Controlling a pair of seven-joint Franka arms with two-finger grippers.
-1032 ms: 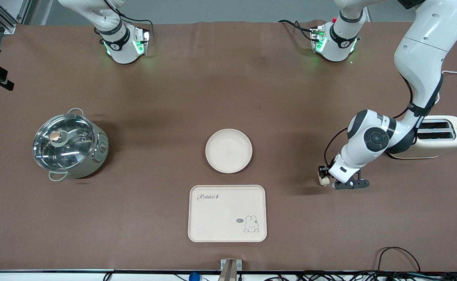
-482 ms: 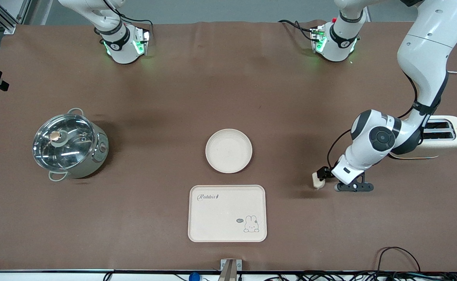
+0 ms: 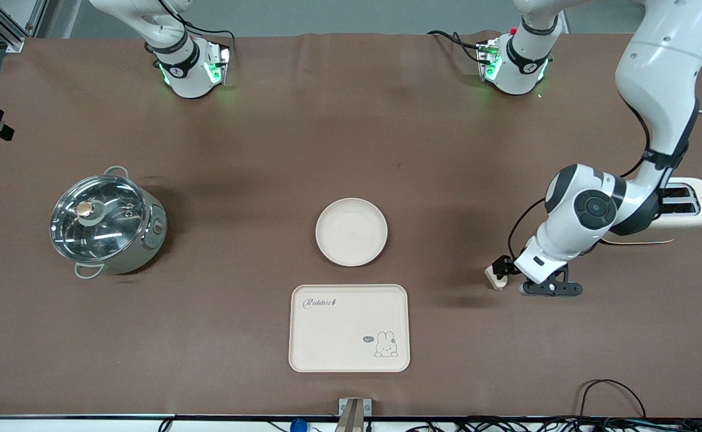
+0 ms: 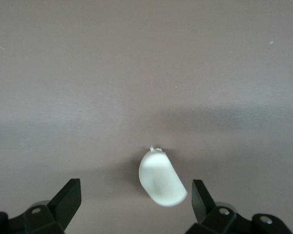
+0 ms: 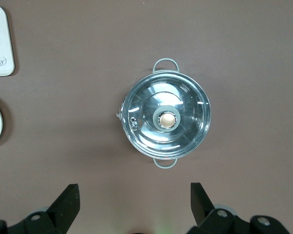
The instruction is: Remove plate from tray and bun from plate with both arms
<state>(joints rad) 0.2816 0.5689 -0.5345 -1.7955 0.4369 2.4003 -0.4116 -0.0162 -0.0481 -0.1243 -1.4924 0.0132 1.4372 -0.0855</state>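
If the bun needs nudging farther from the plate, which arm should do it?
Left. The left gripper hangs open right over the bun on the table; the right gripper waits open above the pot.

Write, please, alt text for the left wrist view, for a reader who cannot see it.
A small pale bun lies on the bare brown table between the open fingers of the left gripper, which do not touch it. Only the two black fingertips show at the edge of the view.
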